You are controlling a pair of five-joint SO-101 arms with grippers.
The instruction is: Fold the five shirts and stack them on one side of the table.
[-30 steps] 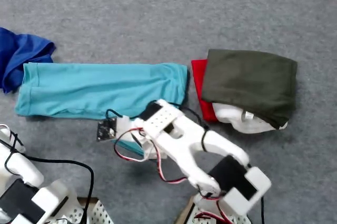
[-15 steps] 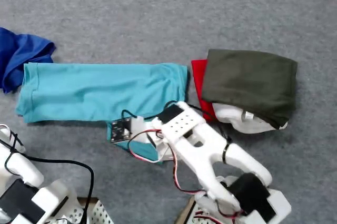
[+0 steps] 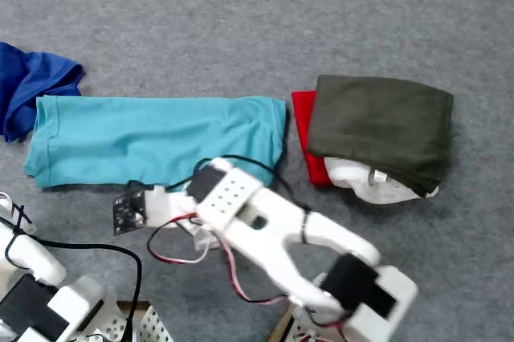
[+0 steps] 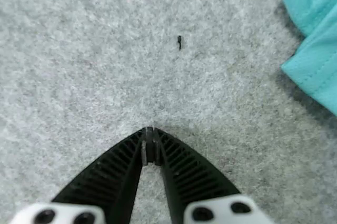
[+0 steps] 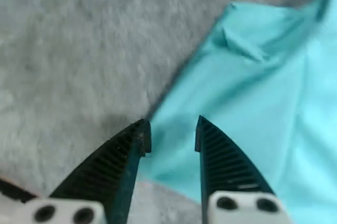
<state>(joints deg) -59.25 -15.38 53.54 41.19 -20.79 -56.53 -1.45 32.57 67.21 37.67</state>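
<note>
A teal shirt (image 3: 152,140) lies folded into a long strip across the middle of the grey table. My right gripper (image 5: 171,131) is open at the strip's near edge, with teal cloth (image 5: 247,92) under and between its fingers. The right arm (image 3: 241,212) stretches from the near right corner toward that edge. My left gripper (image 4: 149,149) is shut on nothing, low over bare felt, with a teal shirt corner (image 4: 316,40) off to one side. At the right, an olive shirt (image 3: 381,125) lies folded on top of a red shirt (image 3: 303,121) and a white shirt (image 3: 365,181).
A crumpled blue shirt (image 3: 28,85) lies at the far left edge, touching the teal strip's end. The left arm (image 3: 32,286) sits at the near left corner with a black cable (image 3: 96,250) looping from it. Bare grey table (image 3: 241,37) runs along the back.
The right arm swung left along the teal shirt's near edge. The small teal flap seen under its gripper earlier no longer shows below the arm.
</note>
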